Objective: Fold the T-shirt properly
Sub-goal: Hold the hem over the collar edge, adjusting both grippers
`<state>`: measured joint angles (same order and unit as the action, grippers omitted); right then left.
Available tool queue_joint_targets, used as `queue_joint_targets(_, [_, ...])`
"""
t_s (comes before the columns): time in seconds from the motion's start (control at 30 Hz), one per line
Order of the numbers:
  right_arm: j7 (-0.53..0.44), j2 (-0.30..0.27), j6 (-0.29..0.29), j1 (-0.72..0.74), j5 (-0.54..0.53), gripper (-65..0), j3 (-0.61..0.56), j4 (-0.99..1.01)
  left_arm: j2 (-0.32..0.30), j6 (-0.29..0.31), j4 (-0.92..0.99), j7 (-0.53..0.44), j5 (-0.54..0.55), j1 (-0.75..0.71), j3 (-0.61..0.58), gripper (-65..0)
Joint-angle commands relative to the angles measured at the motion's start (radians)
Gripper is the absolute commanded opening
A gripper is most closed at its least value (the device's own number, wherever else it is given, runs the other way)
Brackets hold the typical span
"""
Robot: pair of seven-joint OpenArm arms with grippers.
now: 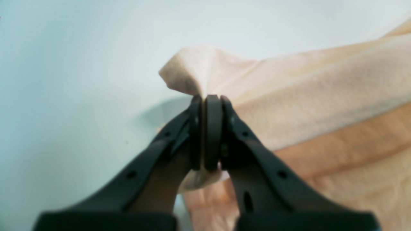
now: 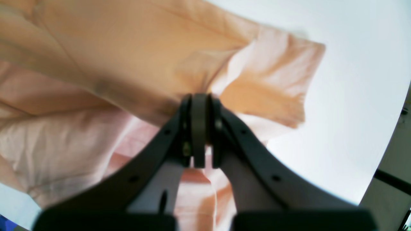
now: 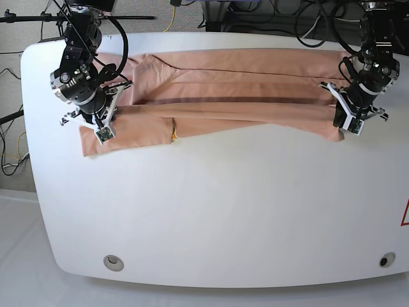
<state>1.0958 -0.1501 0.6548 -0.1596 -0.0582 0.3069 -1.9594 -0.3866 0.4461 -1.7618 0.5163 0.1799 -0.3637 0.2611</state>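
Observation:
The salmon-pink T-shirt (image 3: 230, 89) lies stretched in long lengthwise folds across the back of the white table (image 3: 211, 204). A small yellow print (image 3: 174, 134) shows at its front edge. In the base view my left gripper (image 3: 345, 109) is at the shirt's right end. The left wrist view shows this gripper (image 1: 207, 98) shut on a raised corner of the T-shirt (image 1: 321, 96). My right gripper (image 3: 105, 105) is at the shirt's left end, near a sleeve. In the right wrist view it (image 2: 199, 96) is shut on a bunched fold of the T-shirt (image 2: 96, 64).
Cables and stands (image 3: 255, 16) run behind the table's back edge. Two round holes (image 3: 113, 261) (image 3: 383, 260) sit near the front corners. A red mark (image 3: 405, 214) shows at the table's right edge. Bare white tabletop spreads in front of the shirt.

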Motion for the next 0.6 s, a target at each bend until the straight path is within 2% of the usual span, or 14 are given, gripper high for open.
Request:
queue_joint_targets(0.0, [-0.015, -0.016, 0.000, 0.001, -0.003, -64.9, 0.009, -0.013, -0.014, -0.004, -0.014, -0.020, -0.004, -0.011, 0.010, -64.8])
queue_joint_targets(0.17, [-0.010, -0.016, 0.001, -0.006, -0.002, -61.5, 0.008, -0.014, -0.015, -0.002, -0.009, -0.027, -0.002, -0.025, 0.011, -64.6])
queue_joint_targets(0.43, [0.003, -0.016, 0.001, 0.001, -0.009, -33.1, 0.005, -0.022, -0.022, 0.003, -0.007, -0.013, -0.002, -0.007, 0.009, -62.0])
queue_joint_targets(0.5, [0.008, -0.017, 0.000, 0.000, -0.008, -29.5, 0.004, -0.025, -0.024, 0.006, -0.008, -0.008, -0.003, -0.007, 0.011, -59.0])
queue_joint_targets(0.57, [0.011, -0.018, 0.001, -0.002, -0.008, -28.2, 0.006, -0.028, -0.022, 0.010, -0.016, 0.015, -0.012, -0.007, 0.012, -49.1])
